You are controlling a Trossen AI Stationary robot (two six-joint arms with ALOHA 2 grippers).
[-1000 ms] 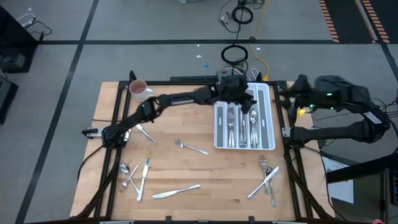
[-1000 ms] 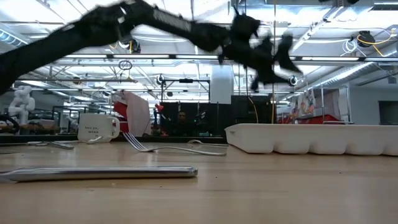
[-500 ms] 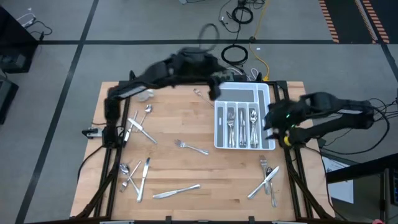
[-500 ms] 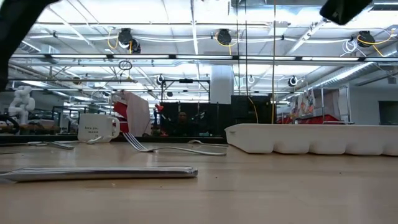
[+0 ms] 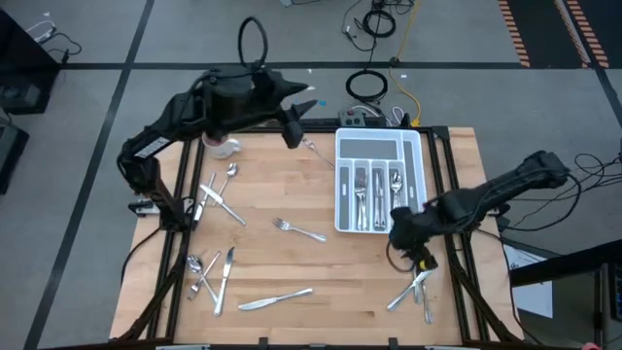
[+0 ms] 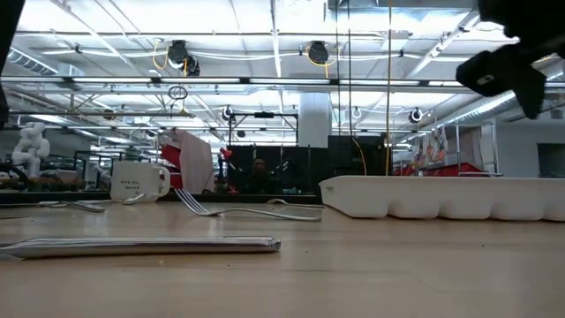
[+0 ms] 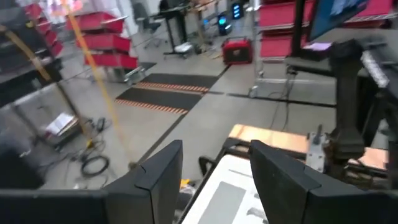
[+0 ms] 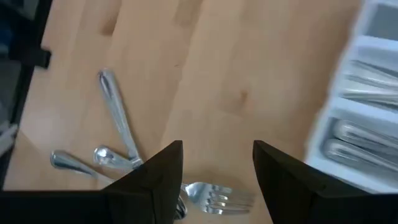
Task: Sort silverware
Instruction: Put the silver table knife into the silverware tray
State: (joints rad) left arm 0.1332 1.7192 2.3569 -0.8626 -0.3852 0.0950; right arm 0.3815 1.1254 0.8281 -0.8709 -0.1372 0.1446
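Shiny silverware (image 5: 283, 227) scattered flat across the table, several pieces lying in the tray

A tray (image 5: 422, 156) holding silverware (image 5: 377, 199) sits right of centre, loose pieces (image 5: 214, 272) scattered left and near.

High view looked straight down on the whole table (image 5: 321, 194), both arms in frame. Low view sat at tabletop height, level across the wood into the room, close to a knife (image 6: 141, 246); it shared the tray (image 6: 441, 196) and mug (image 6: 139, 181) with the high view (tray (image 5: 380, 183), mug (image 5: 225, 147)). Left wrist view faced out over the tray's end toward the room floor. Right wrist view looked down close on the table, catching a fork (image 8: 214, 194) and the tray's edge.
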